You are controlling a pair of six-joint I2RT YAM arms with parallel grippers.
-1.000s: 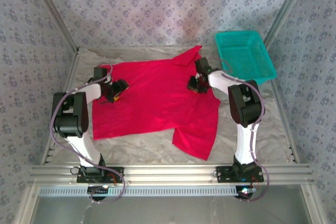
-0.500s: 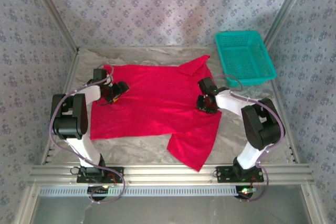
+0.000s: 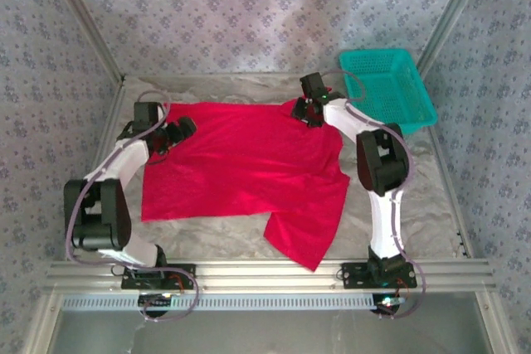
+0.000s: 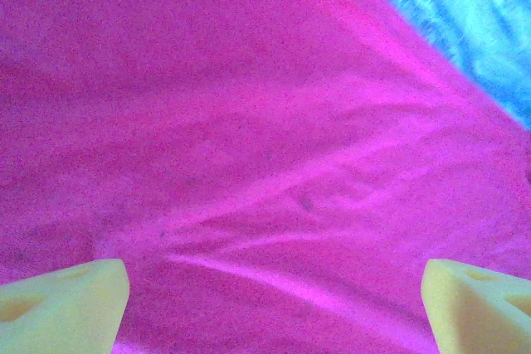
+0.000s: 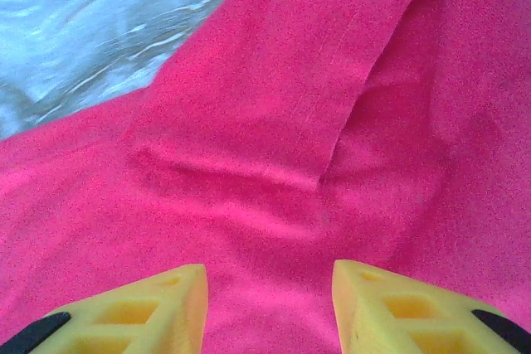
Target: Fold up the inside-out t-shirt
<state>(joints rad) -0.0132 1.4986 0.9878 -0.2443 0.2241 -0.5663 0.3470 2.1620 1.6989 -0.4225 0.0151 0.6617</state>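
Note:
The red t-shirt lies spread over the middle of the table, one sleeve hanging toward the front. My left gripper hovers over the shirt's far left corner, its jaws wide apart with only wrinkled red cloth below them. My right gripper is at the shirt's far right corner, over a folded-over flap. Its yellow fingers stand apart with cloth between them, nothing pinched.
A teal mesh basket stands at the back right, just beyond the right gripper. Crinkled silver table covering lies bare to the right and along the front. Patterned walls close in the back and sides.
The right gripper swung from the shirt's right edge up to its far right corner and opened wider. The left gripper moved slightly back and opened wider. The far right corner now lies flatter.

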